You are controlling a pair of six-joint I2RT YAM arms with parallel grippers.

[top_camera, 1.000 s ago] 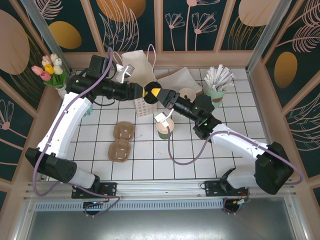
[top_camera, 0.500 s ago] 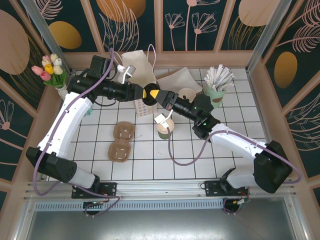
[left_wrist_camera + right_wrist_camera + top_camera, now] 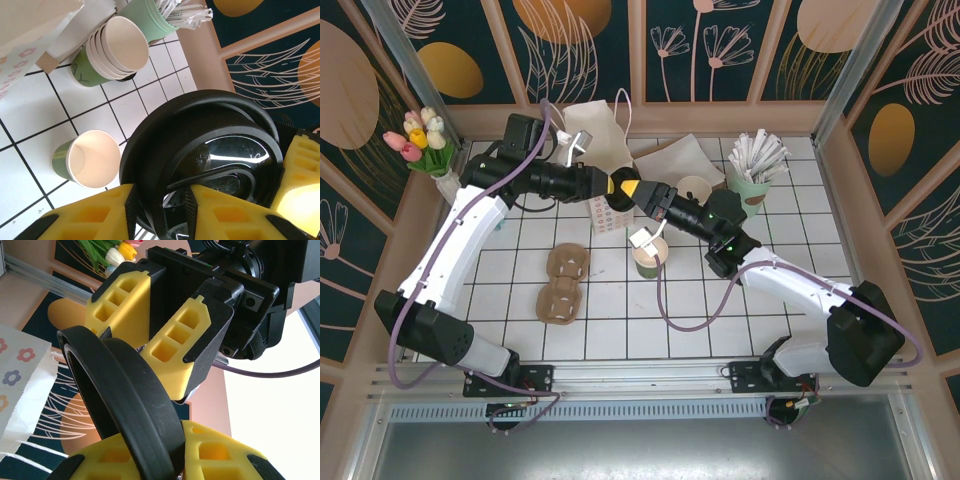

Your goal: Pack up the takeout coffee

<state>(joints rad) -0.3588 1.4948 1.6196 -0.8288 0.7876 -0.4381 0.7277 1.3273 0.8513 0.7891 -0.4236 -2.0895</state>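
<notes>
Found open cup (image 3: pixel 650 258) mid-table, a two-cup carrier (image 3: pixel 560 300) to its left, lid (image 3: pixel 210 120) in the air behind it; paper bag (image 3: pixel 598 130) farther back, cup stack (image 3: pixel 695 188) and stick holder (image 3: pixel 752 182) to the bag's right.

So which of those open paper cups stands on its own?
The single green cup mid-table, nearer the arm bases; the others sit nested in a stack beside the mint holder of white sticks.
</notes>
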